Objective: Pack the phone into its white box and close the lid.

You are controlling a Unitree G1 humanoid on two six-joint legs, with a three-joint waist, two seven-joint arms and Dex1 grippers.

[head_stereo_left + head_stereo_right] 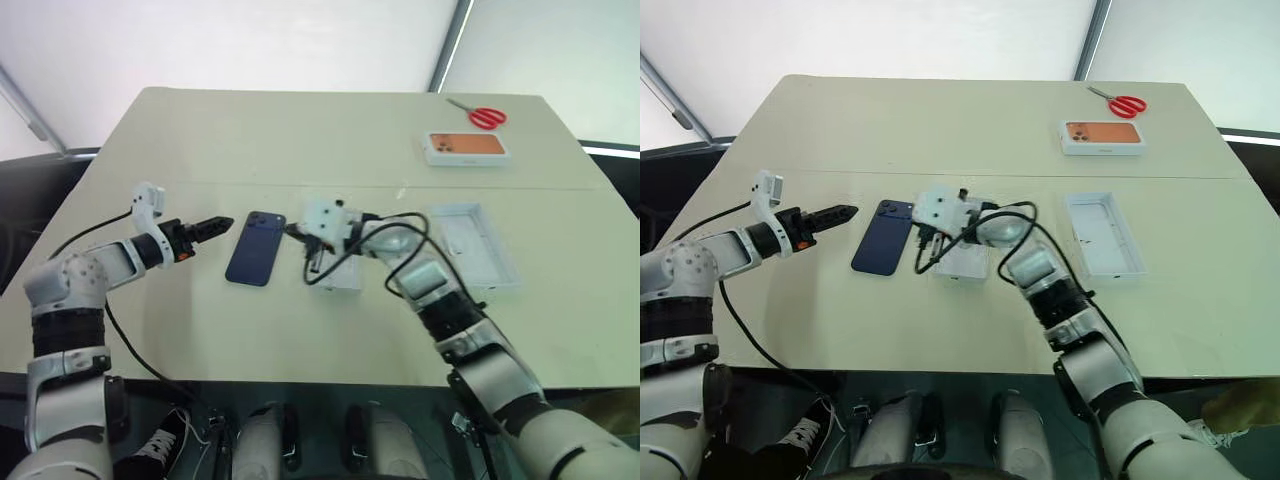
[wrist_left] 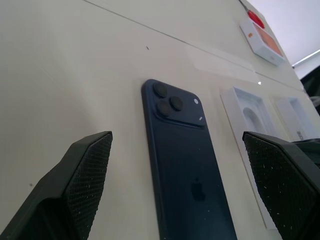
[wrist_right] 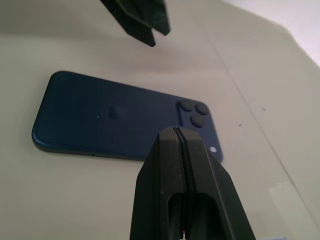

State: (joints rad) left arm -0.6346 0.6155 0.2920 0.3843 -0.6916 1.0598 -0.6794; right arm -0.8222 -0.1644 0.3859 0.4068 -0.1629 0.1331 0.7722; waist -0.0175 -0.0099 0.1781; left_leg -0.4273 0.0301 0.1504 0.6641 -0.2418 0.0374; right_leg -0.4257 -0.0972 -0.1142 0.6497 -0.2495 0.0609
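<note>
Beige desk (image 1: 300, 140) fills the middle of the head views under a pale, tent-like backdrop. Phone (image 1: 256, 247) lies camera-side up at centre, free of both arms. Left end effector (image 1: 214, 225) hovers just left of the phone's upper edge with its fingers (image 2: 82, 182) spread wide, the phone showing between them in the left wrist view. Right end effector (image 1: 292, 231) sits just right of the phone, pinched shut and holding nothing, its tip pointing at the camera corner.

A white tray (image 1: 340, 272) lies beneath the right wrist, largely hidden; whether it is the box or the insert cannot be told. Another open white tray (image 1: 474, 245) lies right of centre. At the upper right sit a box with an orange phone picture (image 1: 466, 147) and red scissors (image 1: 486, 117).

The phone is not yet picked up. To do it well, I would use the shut right tip as a stop against the phone's right edge, so the left fingers can close across its short width without sliding it. A flat, slick phone will likely skid under a shallow grip, so one edge should be tipped up first.
</note>
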